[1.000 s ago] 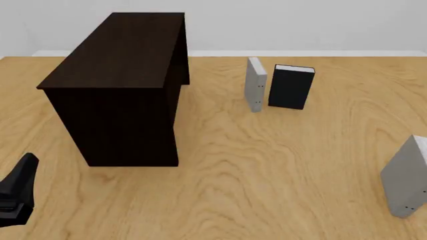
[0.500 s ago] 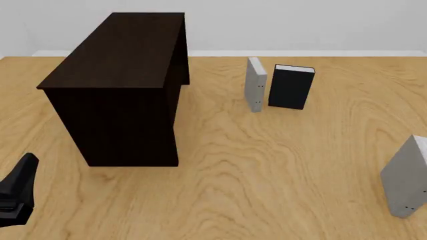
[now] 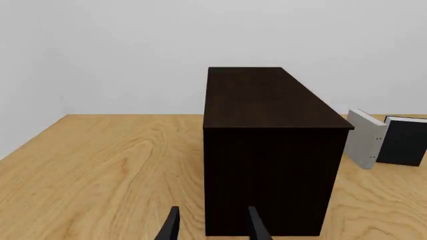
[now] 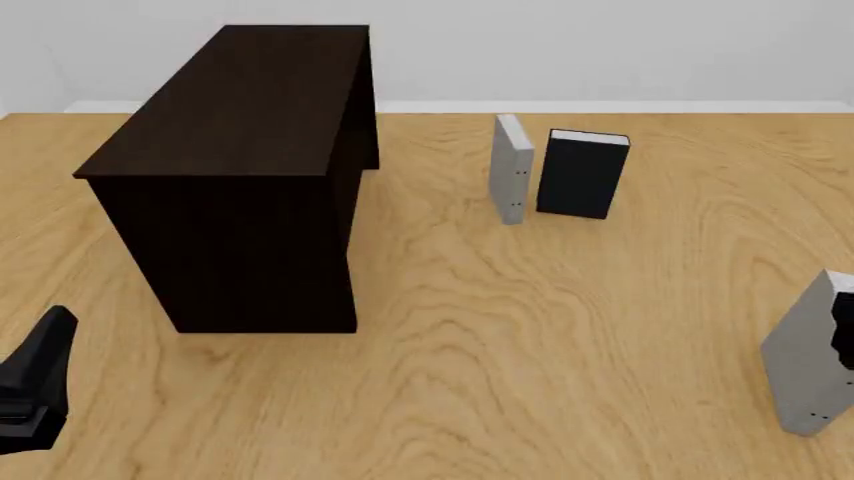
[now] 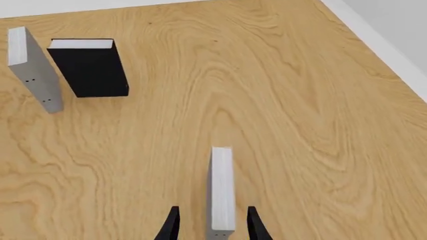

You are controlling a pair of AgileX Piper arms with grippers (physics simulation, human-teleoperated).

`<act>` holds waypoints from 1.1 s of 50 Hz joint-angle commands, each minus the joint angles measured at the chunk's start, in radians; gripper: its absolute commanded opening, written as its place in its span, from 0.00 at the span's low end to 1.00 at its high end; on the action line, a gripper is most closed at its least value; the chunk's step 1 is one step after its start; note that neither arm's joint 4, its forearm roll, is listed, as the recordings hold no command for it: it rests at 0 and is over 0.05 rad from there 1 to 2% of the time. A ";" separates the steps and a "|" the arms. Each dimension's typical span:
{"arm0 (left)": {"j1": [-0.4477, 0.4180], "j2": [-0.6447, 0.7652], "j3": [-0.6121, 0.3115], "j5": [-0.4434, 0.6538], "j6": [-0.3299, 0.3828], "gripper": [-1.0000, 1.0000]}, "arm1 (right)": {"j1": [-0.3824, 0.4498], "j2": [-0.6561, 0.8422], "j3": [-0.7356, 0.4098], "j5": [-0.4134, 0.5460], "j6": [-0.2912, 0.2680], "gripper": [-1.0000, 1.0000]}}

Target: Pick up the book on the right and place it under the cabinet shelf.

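Left wrist view: left gripper [image 3: 212, 227], jaws apart and empty, faces the cabinet shelf [image 3: 270, 150].

Front view: the book [image 4: 811, 358] stands well right of the cabinet.

Right wrist view: right gripper [image 5: 212, 226], jaws apart, straddles the book; an off-centre squeeze could topple it.
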 commanded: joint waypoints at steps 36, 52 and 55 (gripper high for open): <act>0.000 0.000 0.000 0.000 0.000 1.00 | -0.025 0.366 0.032 -0.309 -0.067 1.00; 0.000 0.000 0.000 0.000 0.000 1.00 | -0.027 0.500 0.050 -0.423 -0.060 1.00; 0.000 0.000 0.000 0.000 0.000 1.00 | -0.029 0.511 0.055 -0.437 -0.061 1.00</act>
